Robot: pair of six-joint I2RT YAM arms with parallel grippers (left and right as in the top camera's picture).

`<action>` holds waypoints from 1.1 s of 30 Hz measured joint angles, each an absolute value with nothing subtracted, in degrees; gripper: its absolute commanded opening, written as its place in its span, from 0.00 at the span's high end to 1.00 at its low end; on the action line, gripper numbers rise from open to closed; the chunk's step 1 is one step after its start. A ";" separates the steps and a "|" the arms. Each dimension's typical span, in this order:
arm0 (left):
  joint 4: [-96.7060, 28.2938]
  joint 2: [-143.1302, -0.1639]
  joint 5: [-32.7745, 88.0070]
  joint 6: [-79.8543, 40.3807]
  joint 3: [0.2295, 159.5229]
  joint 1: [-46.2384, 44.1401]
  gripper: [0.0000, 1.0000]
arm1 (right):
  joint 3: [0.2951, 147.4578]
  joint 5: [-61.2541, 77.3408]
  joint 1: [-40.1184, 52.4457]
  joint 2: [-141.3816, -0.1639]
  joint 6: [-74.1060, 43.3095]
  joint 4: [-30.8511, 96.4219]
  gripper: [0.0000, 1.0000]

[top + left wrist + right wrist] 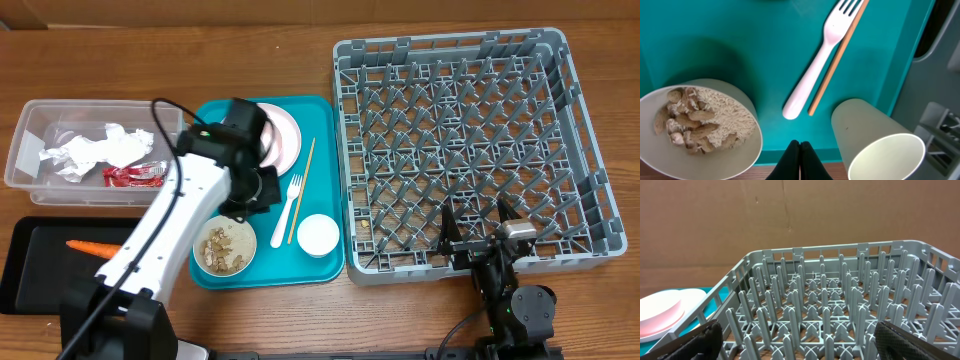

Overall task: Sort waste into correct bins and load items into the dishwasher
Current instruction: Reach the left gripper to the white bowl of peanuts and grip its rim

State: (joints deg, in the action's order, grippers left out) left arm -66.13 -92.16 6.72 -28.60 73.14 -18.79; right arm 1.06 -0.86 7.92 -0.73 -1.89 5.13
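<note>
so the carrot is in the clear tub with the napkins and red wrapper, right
Not quite: the carrot lies in the black tray, as the overhead view shows; the napkins and red wrapper are in the clear tub.

Robot lab tabletop, wooden table (150, 60), cardboard backdrop (790, 220), grey dish rack (450, 140)

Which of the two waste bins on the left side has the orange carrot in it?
The shallow black tray, the lower one in the overhead view. The carrot lies in it; the clear tub behind it holds crumpled napkins and a red wrapper.
</note>
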 measured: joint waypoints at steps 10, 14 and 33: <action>-67.51 -92.16 -2.98 -34.26 73.12 -25.17 0.96 | 1.06 -0.89 7.92 -0.73 -1.89 5.10 0.00; -67.29 -92.16 -3.73 -34.41 72.44 -25.15 0.91 | 1.06 -0.89 7.92 -0.73 -1.89 5.13 0.00; -61.82 -92.18 -4.01 -35.68 64.95 -25.15 0.73 | 1.06 -0.86 7.92 -0.73 -1.89 5.10 0.00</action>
